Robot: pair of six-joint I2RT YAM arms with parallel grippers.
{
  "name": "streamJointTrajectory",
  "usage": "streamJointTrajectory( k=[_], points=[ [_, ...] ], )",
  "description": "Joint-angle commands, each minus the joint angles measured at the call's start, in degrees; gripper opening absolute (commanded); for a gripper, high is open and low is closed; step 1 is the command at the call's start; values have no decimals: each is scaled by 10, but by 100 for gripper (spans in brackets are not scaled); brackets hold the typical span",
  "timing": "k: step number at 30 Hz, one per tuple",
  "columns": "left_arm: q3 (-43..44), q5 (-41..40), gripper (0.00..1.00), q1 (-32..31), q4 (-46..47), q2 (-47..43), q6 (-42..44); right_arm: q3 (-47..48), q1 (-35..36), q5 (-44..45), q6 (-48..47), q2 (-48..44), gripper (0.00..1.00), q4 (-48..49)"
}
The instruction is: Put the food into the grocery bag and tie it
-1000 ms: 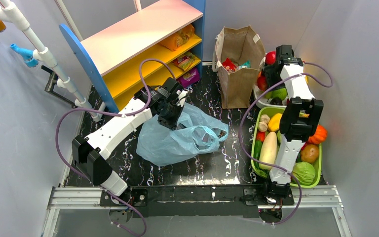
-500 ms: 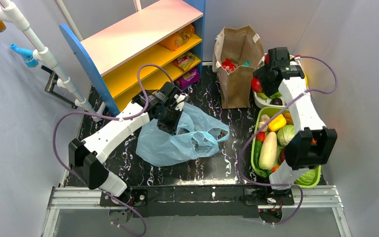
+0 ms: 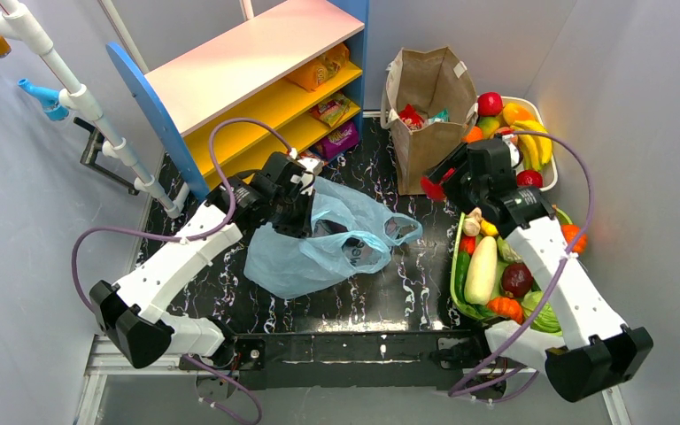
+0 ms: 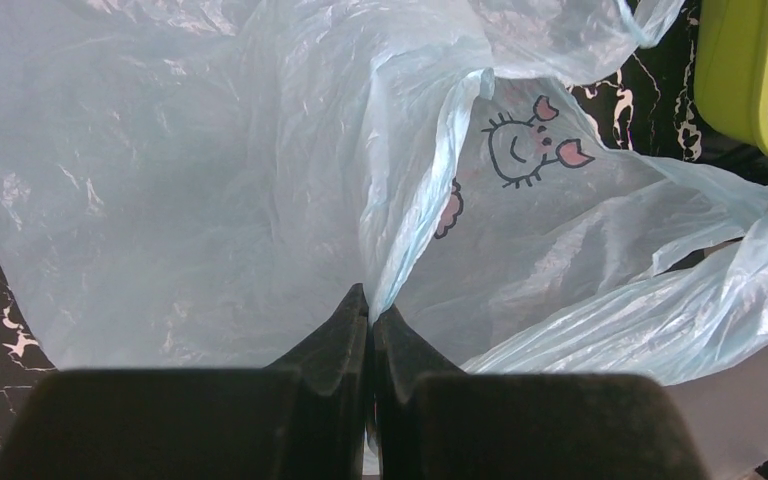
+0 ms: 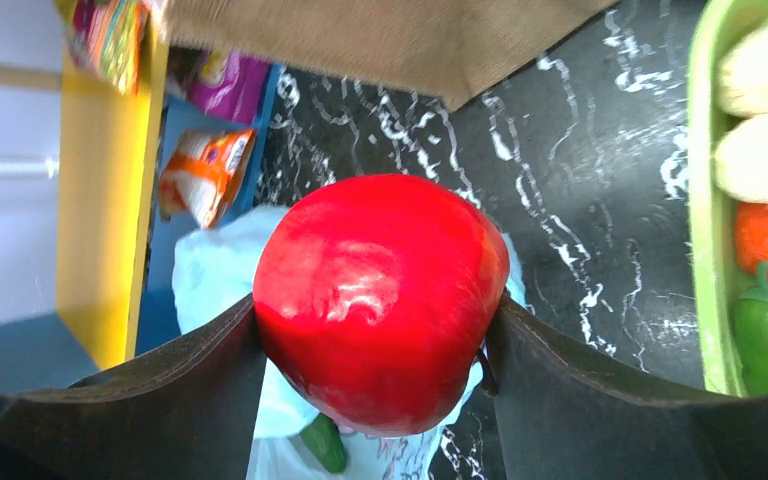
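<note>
The light-blue grocery bag [image 3: 319, 257] lies crumpled on the black table, its mouth facing right. My left gripper [image 3: 297, 220] is shut on a fold of the bag's rim [image 4: 410, 200], with the jaws [image 4: 370, 312] pinched together on the plastic. My right gripper [image 3: 438, 186] is shut on a red plastic apple [image 5: 380, 300] and holds it above the table, right of the bag's handles. The bag also shows below the apple in the right wrist view [image 5: 215, 280]. A red snack packet [image 3: 410, 116] and a teal one [image 3: 439, 115] sit inside the brown paper bag [image 3: 425, 155].
A blue and yellow shelf [image 3: 230, 133] with more packets [image 3: 332, 108] stands at the back left. A green crate [image 3: 457, 266] of vegetables and a white fruit basket [image 3: 549, 168] line the right side. An orange packet [image 5: 205, 175] lies by the shelf foot.
My right arm has swung from the fruit basket at the back right down and left toward the bag, carrying the red apple. My left gripper rose slightly, still holding the bag.
</note>
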Motion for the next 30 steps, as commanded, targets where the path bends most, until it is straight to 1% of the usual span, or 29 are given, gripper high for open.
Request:
streamJointTrajectory(
  k=[1,4,7,12,19,30],
  points=[
    [-10,-15,0,2,16,-24,-28,-45,32,-76,-46,-39,35,104],
    [-12,-18,0,2,24,-31,-41,-68,56,-127,-55,-48,35,142],
    [-13,-25,0,3,32,-40,-54,-71,90,-164,-70,-39,35,156],
    [-20,-29,0,3,49,-58,-69,-63,160,-163,-96,-14,35,158],
    [-40,-19,0,2,66,-77,-83,-72,209,-178,-102,21,35,200],
    [-37,-15,0,3,71,-78,-88,-22,289,-205,-164,73,35,194]
  ],
)
